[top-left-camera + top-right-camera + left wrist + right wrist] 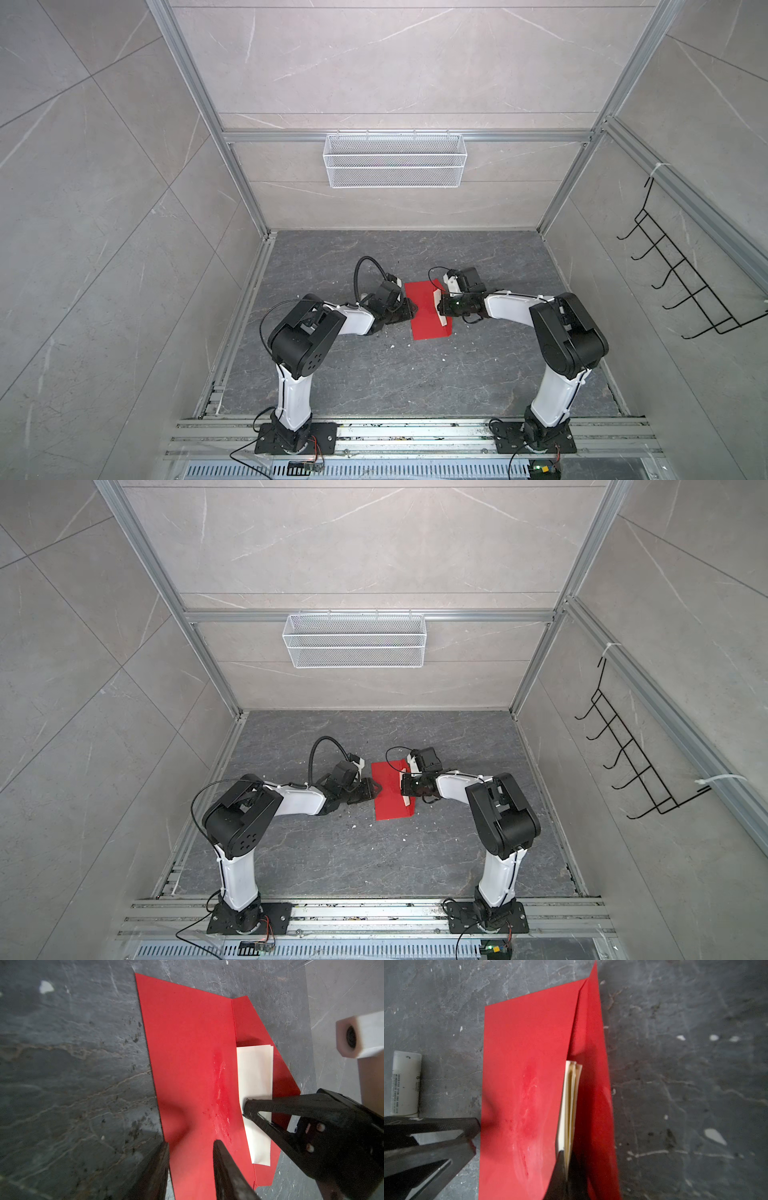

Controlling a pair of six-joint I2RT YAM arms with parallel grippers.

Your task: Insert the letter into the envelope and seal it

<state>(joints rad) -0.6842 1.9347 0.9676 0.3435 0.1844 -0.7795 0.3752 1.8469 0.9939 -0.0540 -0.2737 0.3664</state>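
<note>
"Pinching it shut, is it, the right gripper?"

"Yes. Its jaws are closed on the letter, which is folded into a cream strip. Part of that strip sits inside the mouth of the envelope. The rest lies out over the open flap."

"And the left gripper?"

"Partly open, at the opposite long edge. One fingertip bears on the red paper and the other stands just off it on the table. I see no pinch on the paper, so to me it looks like a hold-down."

"So what could spoil the push?"

"Three things, I think. In the right wrist view the folded layers fan apart at the end, so a loose leaf could catch on the lip of the mouth and crumple. The envelope is thin and lies flat on the table. If that one fingertip slips, the envelope slides along with the letter instead of taking it in. And the flap tilts up beside the gripper, so a careless move could crease it before sealing."

"The glue stick?"

"Lying just beside the left gripper, apart from the envelope. A sweep of that arm could roll it away."
</note>
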